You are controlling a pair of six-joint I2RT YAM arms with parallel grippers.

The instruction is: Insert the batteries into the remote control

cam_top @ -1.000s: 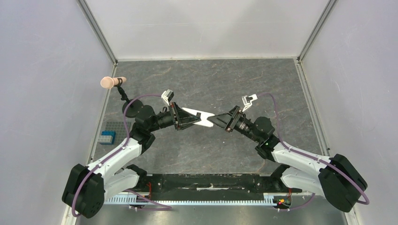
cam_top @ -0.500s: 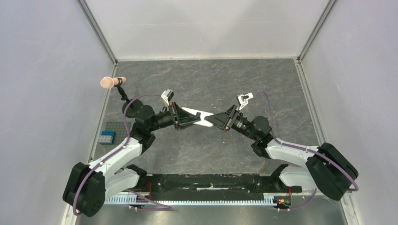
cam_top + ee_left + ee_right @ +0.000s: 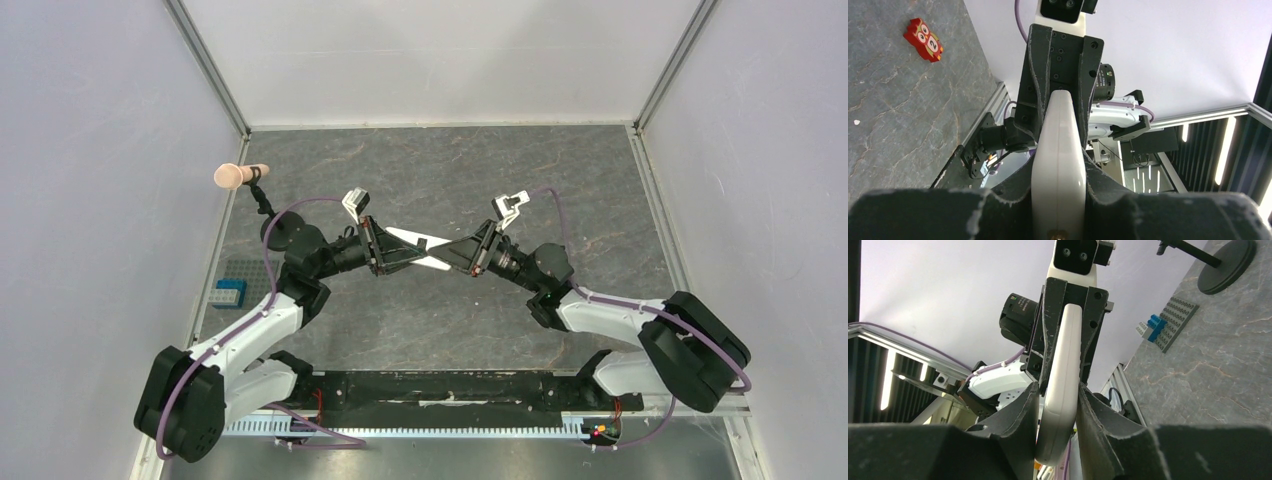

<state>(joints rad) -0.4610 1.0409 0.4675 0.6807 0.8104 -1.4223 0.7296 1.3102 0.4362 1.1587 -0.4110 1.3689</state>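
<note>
The remote control [image 3: 408, 239] hangs edge-up over the middle of the table, held from one end. My left gripper [image 3: 400, 255] is shut on it; in the left wrist view the white body [image 3: 1058, 150] fills the space between the pads of the left gripper [image 3: 1060, 167]. My right gripper [image 3: 458, 255] comes from the opposite side. In the right wrist view its jaws are still a little open around the remote control [image 3: 1065, 360] at the right gripper [image 3: 1058, 392]. The batteries are out of view.
A red owl-faced piece [image 3: 924, 40] lies on the table. A grey baseplate with a blue brick [image 3: 230, 288] sits at the left edge. A black round-based stand [image 3: 285, 232] with a peach-coloured tip [image 3: 230, 177] stands behind the left arm. Grey walls enclose the table.
The right arm has slid left onto the remote's free end and its jaws have narrowed around it. The left arm has kept its grip and place.
</note>
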